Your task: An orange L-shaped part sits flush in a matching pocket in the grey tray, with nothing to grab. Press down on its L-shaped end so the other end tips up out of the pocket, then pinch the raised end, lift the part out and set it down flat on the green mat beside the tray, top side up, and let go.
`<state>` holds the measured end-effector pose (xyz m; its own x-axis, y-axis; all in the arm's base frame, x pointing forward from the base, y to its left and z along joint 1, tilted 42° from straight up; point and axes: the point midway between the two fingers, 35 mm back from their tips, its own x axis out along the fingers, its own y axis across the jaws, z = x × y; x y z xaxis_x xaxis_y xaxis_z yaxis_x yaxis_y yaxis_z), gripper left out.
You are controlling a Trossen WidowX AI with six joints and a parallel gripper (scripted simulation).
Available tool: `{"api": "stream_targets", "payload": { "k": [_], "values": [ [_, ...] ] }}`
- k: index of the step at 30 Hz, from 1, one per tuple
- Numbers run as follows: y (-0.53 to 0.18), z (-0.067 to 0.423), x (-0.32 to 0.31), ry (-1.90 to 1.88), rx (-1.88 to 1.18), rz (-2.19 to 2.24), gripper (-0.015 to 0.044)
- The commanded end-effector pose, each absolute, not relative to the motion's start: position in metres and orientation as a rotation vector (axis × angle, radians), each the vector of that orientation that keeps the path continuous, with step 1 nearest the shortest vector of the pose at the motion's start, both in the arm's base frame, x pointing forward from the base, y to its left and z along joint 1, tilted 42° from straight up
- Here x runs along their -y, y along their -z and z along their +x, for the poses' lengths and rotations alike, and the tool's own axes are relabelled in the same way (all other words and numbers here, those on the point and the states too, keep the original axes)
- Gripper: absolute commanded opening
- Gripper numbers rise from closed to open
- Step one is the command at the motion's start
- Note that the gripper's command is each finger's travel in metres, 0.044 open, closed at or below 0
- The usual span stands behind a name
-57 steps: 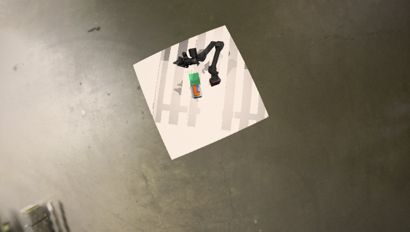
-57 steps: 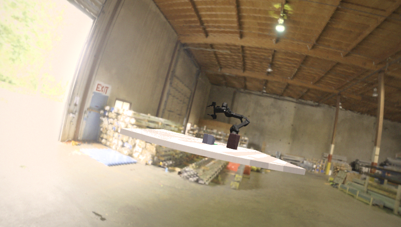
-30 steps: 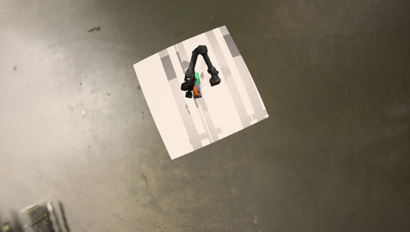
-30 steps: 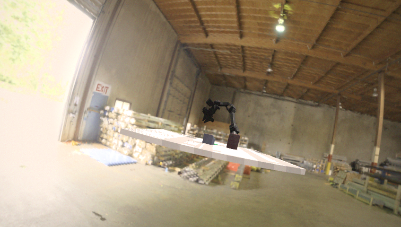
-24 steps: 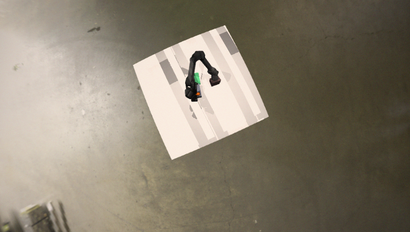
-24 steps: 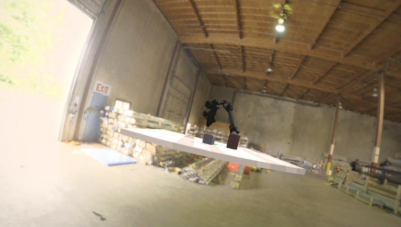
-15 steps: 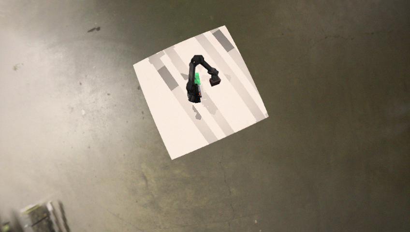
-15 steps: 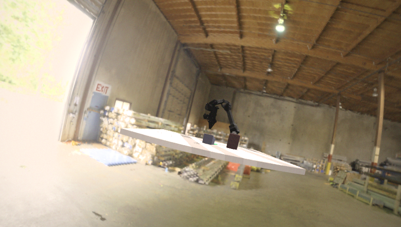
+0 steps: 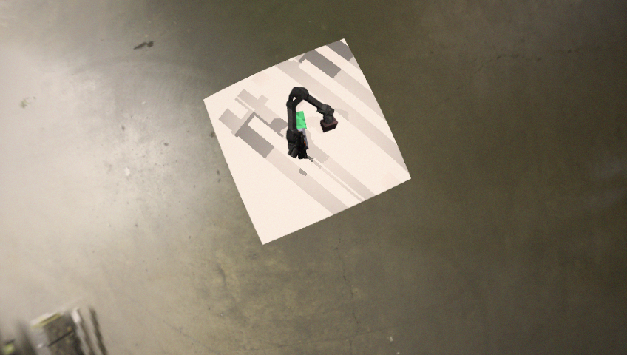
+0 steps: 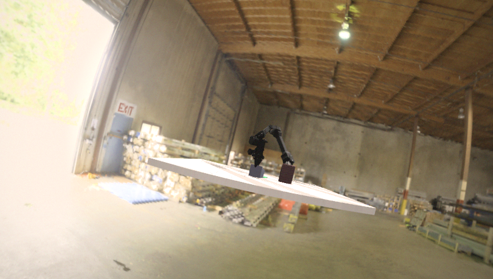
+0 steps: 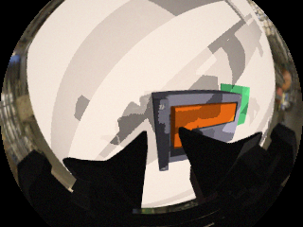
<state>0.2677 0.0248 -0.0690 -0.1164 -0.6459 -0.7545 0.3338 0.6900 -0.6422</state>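
Observation:
The orange L-shaped part (image 11: 204, 116) lies flush in the pocket of the grey tray (image 11: 163, 151) (image 10: 256, 171). The green mat (image 11: 239, 91) (image 9: 301, 119) lies beside the tray's far end. My gripper (image 11: 163, 132) (image 9: 298, 151) (image 10: 257, 163) points straight down, just above the tray's near end. Its fingers are partly closed with a gap between them, and nothing is held. The right fingertip hangs over the near end of the part. In the top view the gripper hides most of the tray.
The tray and mat sit on a white table (image 9: 272, 206) (image 10: 207, 172) with grey stripes. The arm's dark base block (image 9: 328, 124) (image 10: 286, 173) stands close beside the mat. Warehouse floor lies all around the table.

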Motion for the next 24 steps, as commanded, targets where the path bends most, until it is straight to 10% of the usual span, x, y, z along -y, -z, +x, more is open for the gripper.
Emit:
{"api": "stream_targets", "payload": {
  "k": [1, 24],
  "values": [
    [0.073, 0.266, -0.02, 0.852, -1.467, -0.283, 0.018],
    [0.096, 0.262, 0.001, 0.853, -1.466, -0.284, 0.018]
  ]
}}
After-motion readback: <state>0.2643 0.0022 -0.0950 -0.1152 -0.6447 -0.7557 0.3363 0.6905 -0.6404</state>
